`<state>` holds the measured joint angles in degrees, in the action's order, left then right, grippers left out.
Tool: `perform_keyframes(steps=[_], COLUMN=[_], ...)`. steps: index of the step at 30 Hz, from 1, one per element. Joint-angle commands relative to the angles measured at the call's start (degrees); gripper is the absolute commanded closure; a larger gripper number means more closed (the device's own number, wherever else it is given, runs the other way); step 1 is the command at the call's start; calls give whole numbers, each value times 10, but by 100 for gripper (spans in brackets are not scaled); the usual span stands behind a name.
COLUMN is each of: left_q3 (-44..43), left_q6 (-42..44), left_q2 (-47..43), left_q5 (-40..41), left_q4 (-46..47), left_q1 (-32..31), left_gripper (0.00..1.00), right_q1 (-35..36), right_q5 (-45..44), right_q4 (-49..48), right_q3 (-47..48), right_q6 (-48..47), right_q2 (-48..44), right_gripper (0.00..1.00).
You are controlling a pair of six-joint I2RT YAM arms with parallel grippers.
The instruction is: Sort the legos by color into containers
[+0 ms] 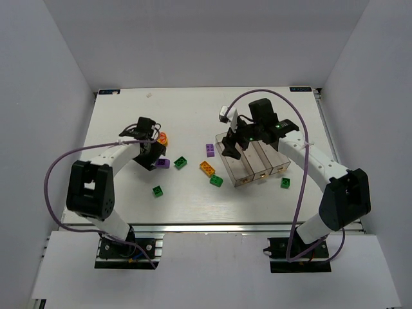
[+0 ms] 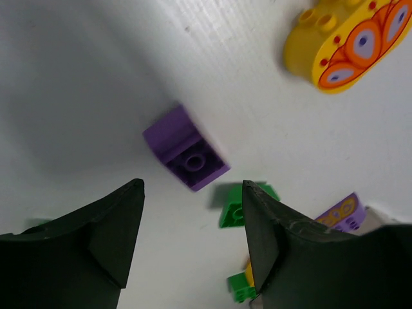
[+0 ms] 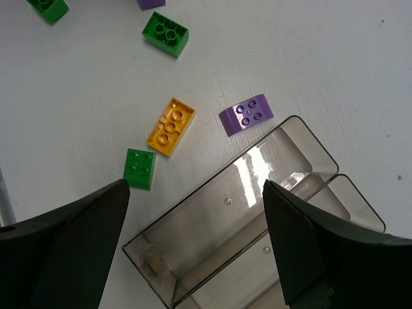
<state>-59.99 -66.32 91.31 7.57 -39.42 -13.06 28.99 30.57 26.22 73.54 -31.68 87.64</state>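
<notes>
My left gripper (image 1: 153, 154) is open and empty, low over the table, just short of a purple brick (image 2: 187, 149) that lies ahead of its fingertips. A yellow-orange patterned piece (image 2: 344, 42) lies beyond it. My right gripper (image 1: 230, 148) is open and empty above the leftmost of three joined clear bins (image 1: 254, 168); that bin (image 3: 219, 238) looks empty. Beside the bin lie an orange brick (image 3: 170, 125), a purple brick (image 3: 246, 114) and a green brick (image 3: 140, 168). Another green brick (image 1: 181, 163) lies mid-table.
More green bricks lie at the front left (image 1: 158, 190) and right of the bins (image 1: 285, 183). White walls enclose the table on three sides. In the left wrist view a green brick (image 2: 235, 205) shows by the right finger.
</notes>
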Motion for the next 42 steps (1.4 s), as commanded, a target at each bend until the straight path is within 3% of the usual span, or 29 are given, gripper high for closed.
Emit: perform_keyframes(steps=[1, 5, 11, 25, 36, 42], left_q3=[-54, -109, -109, -145, -44, -55], left_q6=[-48, -52, -56, -18, -65, -80], left_q2=[37, 98, 121, 57, -2, 29], left_q5=[13, 17, 6, 27, -19, -29], left_q4=[8, -29, -35, -49, -60, -42], left_q1=[1, 1, 1, 1, 1, 1], left_gripper=[28, 27, 28, 25, 25, 24], right_q1=[4, 3, -1, 0, 1, 0], right_q5=[-9, -18, -28, -29, -32, -32], right_q4=[-26, -34, -41, -39, -37, -34], right_q3=[-2, -16, -32, -40, -45, -42], right_q6=[-4, -6, -6, -3, -3, -4], right_q2=[-12, -25, -34, -40, -41, -37], right_gripper=[11, 11, 11, 11, 11, 11])
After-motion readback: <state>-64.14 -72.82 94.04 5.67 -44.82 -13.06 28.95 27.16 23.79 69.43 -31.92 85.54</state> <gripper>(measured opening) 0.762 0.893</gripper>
